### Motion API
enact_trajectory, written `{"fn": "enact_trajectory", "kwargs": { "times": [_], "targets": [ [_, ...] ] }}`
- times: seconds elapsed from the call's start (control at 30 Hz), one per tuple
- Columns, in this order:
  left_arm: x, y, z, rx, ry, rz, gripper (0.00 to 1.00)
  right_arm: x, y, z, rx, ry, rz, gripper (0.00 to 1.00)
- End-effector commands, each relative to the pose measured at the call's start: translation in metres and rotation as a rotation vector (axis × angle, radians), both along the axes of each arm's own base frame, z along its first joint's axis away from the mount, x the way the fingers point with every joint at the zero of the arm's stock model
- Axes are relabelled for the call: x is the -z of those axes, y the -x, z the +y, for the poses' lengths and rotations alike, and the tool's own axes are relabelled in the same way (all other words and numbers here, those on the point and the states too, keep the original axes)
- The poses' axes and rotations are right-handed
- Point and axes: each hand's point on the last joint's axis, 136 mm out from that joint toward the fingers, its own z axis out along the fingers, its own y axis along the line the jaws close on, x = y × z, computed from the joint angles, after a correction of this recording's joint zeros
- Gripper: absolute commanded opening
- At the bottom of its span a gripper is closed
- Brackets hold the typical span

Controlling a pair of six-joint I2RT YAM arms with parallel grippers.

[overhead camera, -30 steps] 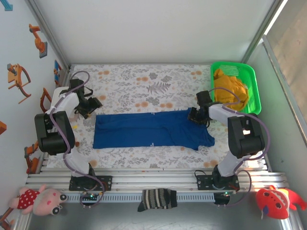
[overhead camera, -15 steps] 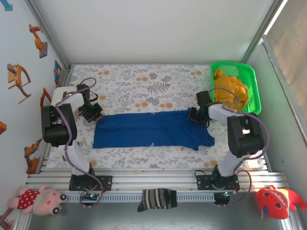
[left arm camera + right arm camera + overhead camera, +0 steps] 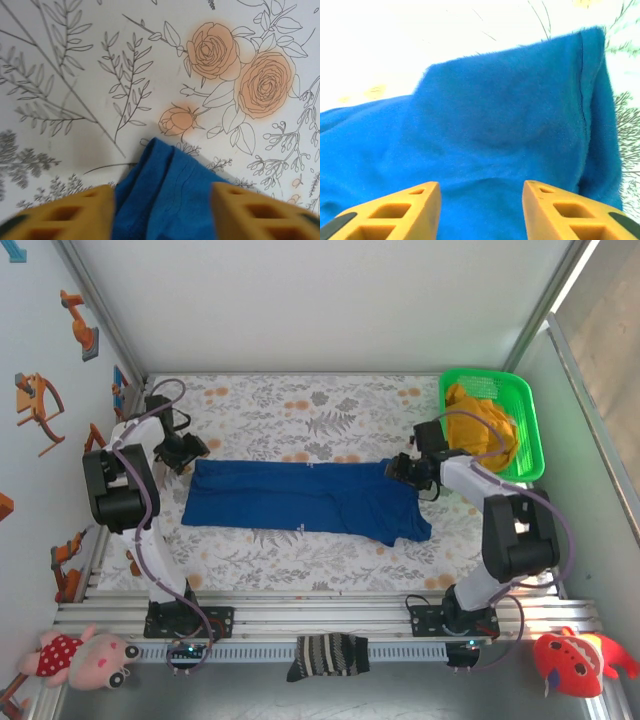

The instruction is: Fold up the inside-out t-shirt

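1. Looking down from the top camera, you see the royal-blue t-shirt [image 3: 300, 502] spread flat as a long band across the middle of the floral worktop [image 3: 300, 405]. It runs from near the left edge toward the right edge.
2. Your left gripper [image 3: 185, 452] sits at the shirt's far left corner, close to the worktop's left edge.
3. In the left wrist view, the left gripper [image 3: 162, 200] has its jaws standing apart. A bunched corner of the t-shirt [image 3: 165, 195] lies between the two yellow fingers [image 3: 60, 215], and its tip points at a printed orange rose. The cloth is not pinched.
4. Your right gripper [image 3: 400, 468] is at the shirt's far right corner, just beside the green basket [image 3: 528, 430].
5. In the right wrist view, the right gripper [image 3: 480, 187] also has its jaws apart, with the t-shirt [image 3: 505, 125] spread beneath and beyond the fingers [image 3: 395, 210]. They clamp nothing.
6. The basket stands in the far right corner of the worktop and holds a mustard-yellow garment [image 3: 478, 428].
7. A dark striped sock [image 3: 328, 654] lies off the near edge, on the rail between the two arm bases.
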Motion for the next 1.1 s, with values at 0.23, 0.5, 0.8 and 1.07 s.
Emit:
{"fn": "enact_trajectory", "kwargs": {
  "times": [0.23, 0.5, 0.8, 1.07],
  "targets": [
    [-0.079, 0.018, 0.004, 0.000, -0.005, -0.147, 0.99, 0.008, 0.029, -0.028, -0.021, 0.120, 0.042, 0.68],
    [-0.104, 0.044, -0.011, 0.014, 0.059, -0.208, 0.97, 0.044, 0.032, -0.037, -0.006, 0.139, 0.141, 0.72],
    [-0.104, 0.061, -0.020, 0.032, 0.095, -0.205, 0.97, 0.064, 0.042, -0.019, -0.040, 0.032, 0.195, 0.80],
    [-0.097, 0.065, -0.022, 0.036, 0.106, -0.184, 0.97, 0.053, 0.047, 0.015, -0.079, -0.118, 0.155, 0.69]
  ]
}}
